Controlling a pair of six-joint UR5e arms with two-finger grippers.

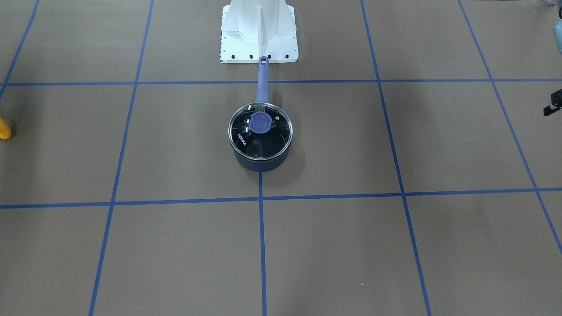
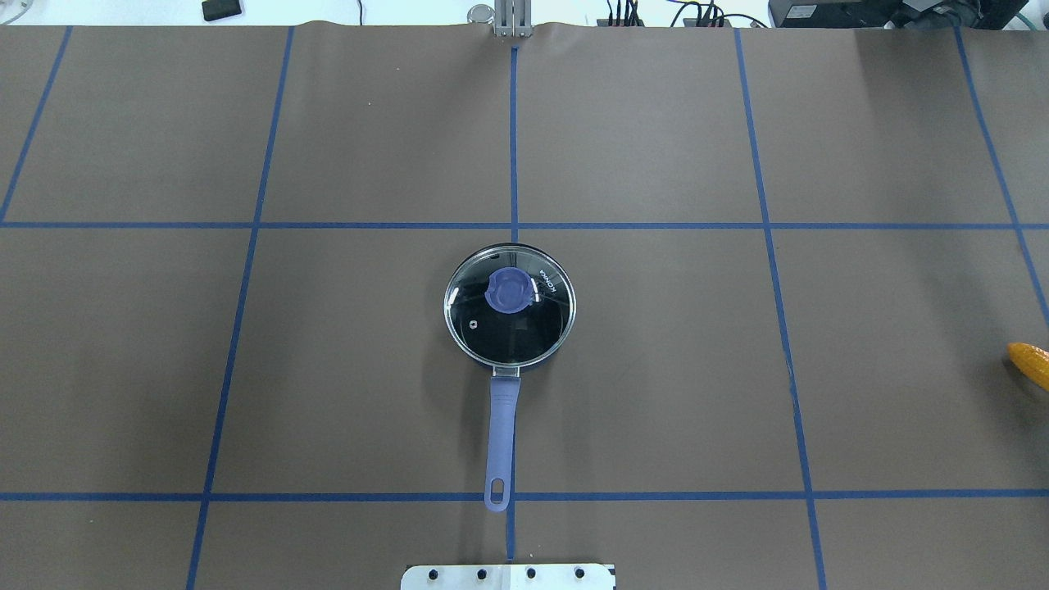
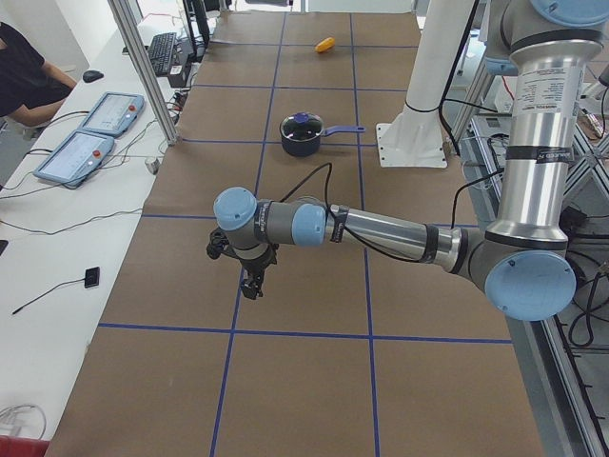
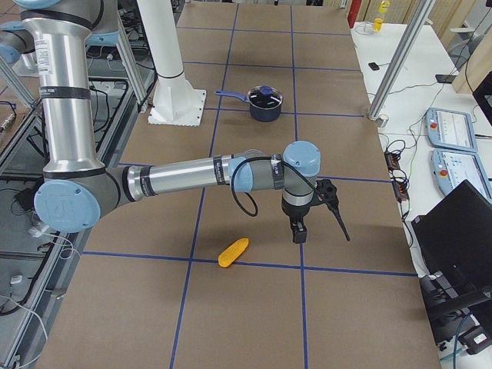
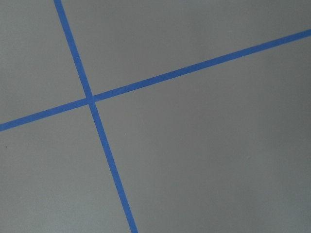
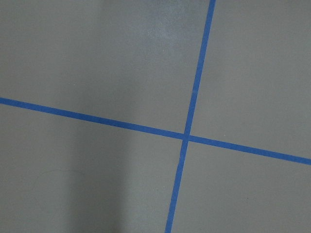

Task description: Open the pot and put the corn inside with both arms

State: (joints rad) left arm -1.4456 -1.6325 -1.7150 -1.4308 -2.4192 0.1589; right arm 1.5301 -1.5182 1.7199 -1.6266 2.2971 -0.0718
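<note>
The pot (image 2: 501, 434) stands mid-table with its glass lid (image 2: 508, 324) on, its handle pointing at the robot base. It also shows in the front view (image 1: 259, 164). The corn (image 2: 1028, 365) lies toward the right end of the table, also at the front view's left edge (image 1: 4, 129). In the exterior right view the right gripper (image 4: 300, 231) hovers just beyond the corn (image 4: 234, 251). In the exterior left view the left gripper (image 3: 249, 284) hangs over bare table, far from the pot (image 3: 303, 143). I cannot tell whether either is open or shut. Both wrist views show only mat and tape.
The white base mount (image 1: 259, 30) stands behind the pot handle. Blue tape lines (image 2: 514, 225) grid the brown mat. An operator (image 3: 24, 81) and teach pendants (image 3: 76, 152) sit beside the table. A metal post (image 4: 396, 65) stands at its far edge.
</note>
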